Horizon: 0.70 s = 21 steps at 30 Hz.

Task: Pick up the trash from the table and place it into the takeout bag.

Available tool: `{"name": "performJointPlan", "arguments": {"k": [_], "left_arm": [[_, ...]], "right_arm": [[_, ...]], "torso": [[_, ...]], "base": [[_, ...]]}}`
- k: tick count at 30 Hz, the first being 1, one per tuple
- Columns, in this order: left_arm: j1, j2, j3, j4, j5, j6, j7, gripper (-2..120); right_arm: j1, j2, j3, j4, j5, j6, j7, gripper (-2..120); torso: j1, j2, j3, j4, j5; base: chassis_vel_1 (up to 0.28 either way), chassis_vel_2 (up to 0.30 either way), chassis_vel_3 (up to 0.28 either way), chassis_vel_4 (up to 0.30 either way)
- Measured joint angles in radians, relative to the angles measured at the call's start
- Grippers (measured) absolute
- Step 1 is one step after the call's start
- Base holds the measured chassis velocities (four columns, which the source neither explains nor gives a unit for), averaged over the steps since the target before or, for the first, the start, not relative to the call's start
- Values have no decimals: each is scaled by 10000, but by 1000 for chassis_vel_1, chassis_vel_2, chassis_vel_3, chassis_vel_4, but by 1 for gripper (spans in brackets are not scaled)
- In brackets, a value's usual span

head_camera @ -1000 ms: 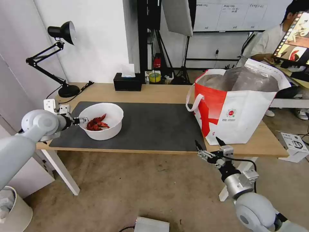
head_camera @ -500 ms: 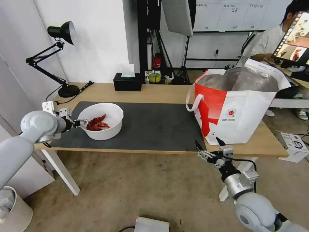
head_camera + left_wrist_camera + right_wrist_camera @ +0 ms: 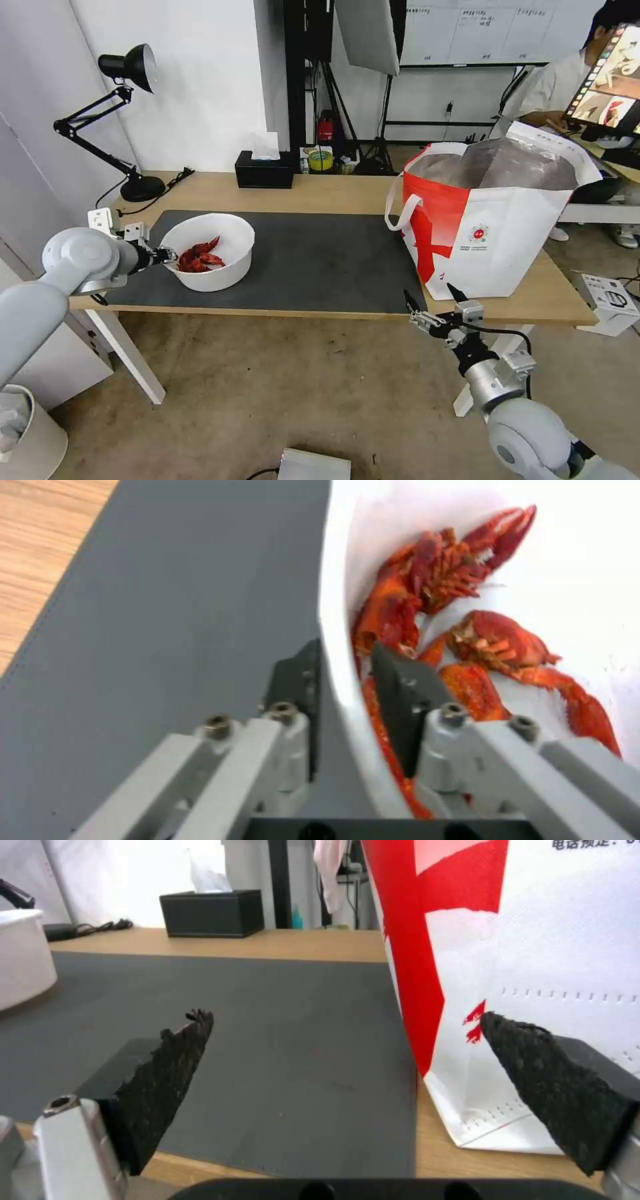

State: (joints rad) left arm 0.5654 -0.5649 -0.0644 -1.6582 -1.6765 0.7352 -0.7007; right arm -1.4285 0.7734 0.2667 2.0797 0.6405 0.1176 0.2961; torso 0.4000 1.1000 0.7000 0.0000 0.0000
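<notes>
The trash I see is a white round bowl (image 3: 223,270) with red crayfish shells (image 3: 199,256), standing at the left end of the dark grey mat (image 3: 320,260) on the table (image 3: 320,190). My left gripper (image 3: 167,254) is closing on the bowl's near-left rim. The left wrist view has one finger (image 3: 297,680) outside the wall of the bowl (image 3: 587,555) and the other among the shells (image 3: 467,580). The red-and-white takeout bag (image 3: 493,233) stands open at the table's right end. My right gripper (image 3: 430,295) hangs open just in front of the table's front edge, near the bag (image 3: 533,940).
A black desk lamp (image 3: 127,67) and a black tissue box (image 3: 264,172) stand along the table's back edge. A pale waste bin (image 3: 27,433) sits on the floor at lower left. A grey box (image 3: 313,465) lies on the floor in front.
My left gripper has drawn back slightly to the left, and the bowl has shifted a little with it. The right arm has not moved.
</notes>
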Motion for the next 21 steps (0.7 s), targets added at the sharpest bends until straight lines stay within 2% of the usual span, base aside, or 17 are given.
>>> {"name": "performJointPlan", "arguments": {"k": [4,12,16,21], "left_arm": [[16,-69,-6,-57,19,0,37,1],[-217,-149,-102,-594,-126,0,51,0],[-711,-238,-25,-1190,-521,1,-95,0],[-1409,-401,278,-1574,-1006,3,-302,0]], "right_arm": [[0,0,0,0,0,0,0,100],[0,0,1,0,0,0,0,100],[0,0,0,0,0,0,0,100],[0,0,0,0,0,0,0,100]], "torso": [[0,0,0,0,0],[0,0,0,0,0],[0,0,0,0,1],[-1,0,0,0,1]], "base": [[0,0,0,0],[0,0,0,0],[0,0,0,0],[0,0,0,0]]}}
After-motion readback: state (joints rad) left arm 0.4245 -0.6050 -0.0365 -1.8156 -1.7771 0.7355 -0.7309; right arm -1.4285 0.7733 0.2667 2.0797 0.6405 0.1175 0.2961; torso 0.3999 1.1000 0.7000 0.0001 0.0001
